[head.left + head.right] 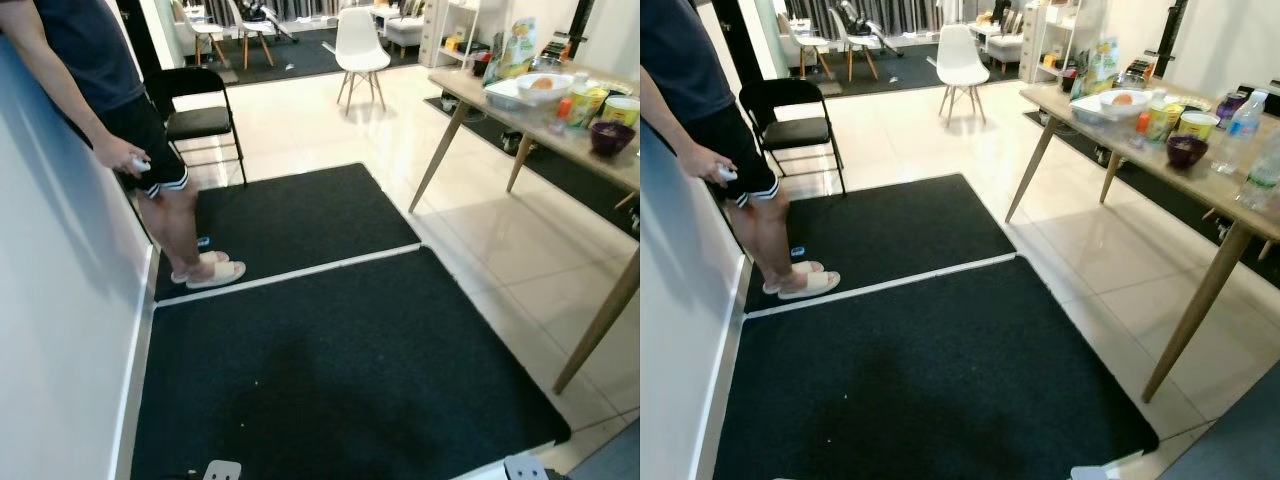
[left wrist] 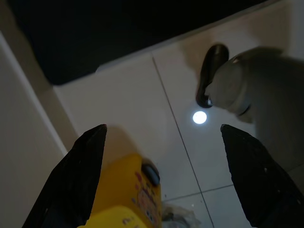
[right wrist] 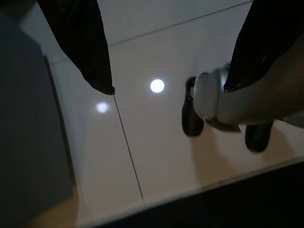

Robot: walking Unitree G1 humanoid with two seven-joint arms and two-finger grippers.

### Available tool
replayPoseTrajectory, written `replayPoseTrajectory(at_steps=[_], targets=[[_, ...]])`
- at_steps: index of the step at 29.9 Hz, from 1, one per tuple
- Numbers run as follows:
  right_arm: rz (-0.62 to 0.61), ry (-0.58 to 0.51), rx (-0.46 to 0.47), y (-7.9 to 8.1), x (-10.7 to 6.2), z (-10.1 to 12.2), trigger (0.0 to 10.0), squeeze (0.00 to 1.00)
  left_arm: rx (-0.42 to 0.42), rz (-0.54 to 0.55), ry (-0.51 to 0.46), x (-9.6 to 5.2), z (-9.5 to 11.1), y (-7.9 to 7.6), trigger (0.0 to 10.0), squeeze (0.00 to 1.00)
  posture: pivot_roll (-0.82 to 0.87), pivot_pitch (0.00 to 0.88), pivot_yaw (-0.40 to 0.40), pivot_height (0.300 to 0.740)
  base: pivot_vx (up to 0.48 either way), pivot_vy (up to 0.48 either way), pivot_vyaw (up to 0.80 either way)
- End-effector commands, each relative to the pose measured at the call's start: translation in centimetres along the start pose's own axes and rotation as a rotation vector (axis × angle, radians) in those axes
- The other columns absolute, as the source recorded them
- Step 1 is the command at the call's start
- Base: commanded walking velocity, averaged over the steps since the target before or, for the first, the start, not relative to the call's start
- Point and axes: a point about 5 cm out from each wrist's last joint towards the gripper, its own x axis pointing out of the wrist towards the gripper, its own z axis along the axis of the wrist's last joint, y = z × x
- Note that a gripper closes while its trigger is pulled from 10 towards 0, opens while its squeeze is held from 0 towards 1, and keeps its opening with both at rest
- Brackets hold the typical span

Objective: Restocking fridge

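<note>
The robot is standing at the edge of a black floor mat (image 1: 330, 370) and looking down across the room. At about two o'clock a wooden table (image 1: 1200, 175) is carrying the goods that probably await restocking: a white bowl (image 1: 1123, 103), a purple bowl (image 1: 1186, 150), a plastic water bottle (image 1: 1243, 120) and a snack bag (image 1: 1102, 55). They are likely sitting there as a staging spot, well apart from both arms. At ten o'clock a person (image 1: 110, 120) is leaning beside the white wall (image 1: 60, 330), in slippers, holding a small white device, perhaps to supervise.

Both arms are hanging low. The left gripper (image 2: 164, 156) is pointing at the tiled floor (image 2: 142, 109), its fingers spread wide; a yellow container (image 2: 126, 199) is standing on the floor below them. The right gripper (image 3: 168, 66) is also spread apart, holding nothing, with the robot's foot (image 3: 192, 114) below.

The head views are showing the table and the person; the wrist views are adding the yellow container and the feet.
</note>
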Motion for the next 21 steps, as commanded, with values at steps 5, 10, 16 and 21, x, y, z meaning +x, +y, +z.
replayPoseTrajectory(at_steps=[5, 10, 16, 21], targets=[[-0.006, 0.008, 0.007, -0.1, 0.0, -0.1, 10.0, 0.0, 0.003, -0.023, -0.01, 0.1, 0.4, -0.4, 10.0, 0.0, -0.07, 0.0, 0.007, 0.74, 0.0, 0.0, 0.0], [-0.008, 0.007, 0.005, 0.0, 0.0, 0.0, 10.0, 0.0, -0.004, -0.027, -0.015, 0.1, 0.6, -0.7, 10.0, 0.0, -0.07, 0.0, 0.007, 0.74, 0.144, 0.0, 0.0], [-0.005, 0.005, 0.008, 0.1, 0.0, 0.0, 10.0, 0.0, 0.004, -0.031, -0.014, 0.2, 0.8, -1.0, 10.0, 0.0, -0.06, 0.0, 0.004, 0.74, 0.251, 0.0, 0.0], [-0.006, 0.007, 0.013, 0.1, 0.0, -0.1, 10.0, 0.0, 0.007, -0.032, -0.014, 0.2, 0.9, -1.1, 10.0, 0.0, -0.06, 0.0, 0.005, 0.74, 0.251, 0.0, 0.0]])
